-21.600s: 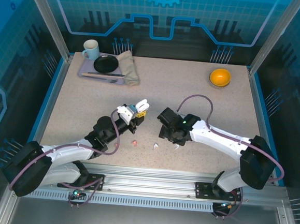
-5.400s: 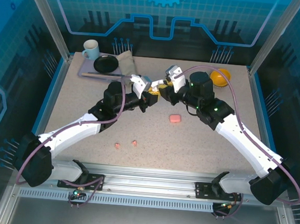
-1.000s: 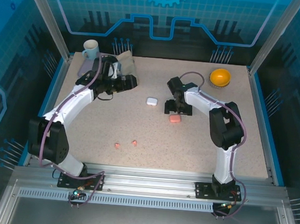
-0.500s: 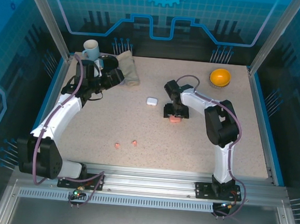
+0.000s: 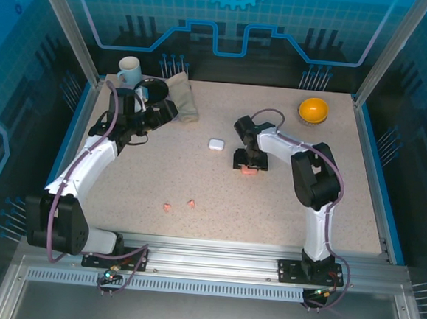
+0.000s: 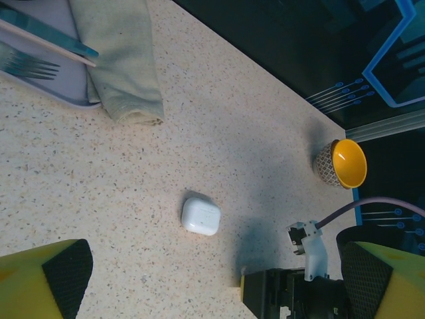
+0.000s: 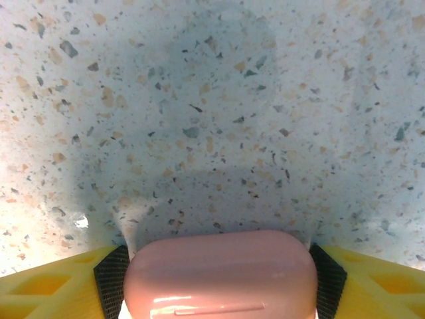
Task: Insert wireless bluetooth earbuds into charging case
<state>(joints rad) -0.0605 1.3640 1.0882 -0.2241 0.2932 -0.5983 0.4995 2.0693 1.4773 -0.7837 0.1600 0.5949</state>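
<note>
Speckled counter (image 5: 283, 209), your right claw (image 5: 248, 163) closing on the pink case (image 7: 219, 274), your left claw (image 6: 214, 272) wide apart at the back left, white case (image 5: 215, 145) between them, two pink earbuds (image 5: 167, 207) lying alone near the front edge

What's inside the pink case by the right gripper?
Nothing inside can be seen: the pink case sits shut between the pads of the right gripper, showing only its smooth shell and lid seam. Two pink earbuds lie loose on the table.
</note>
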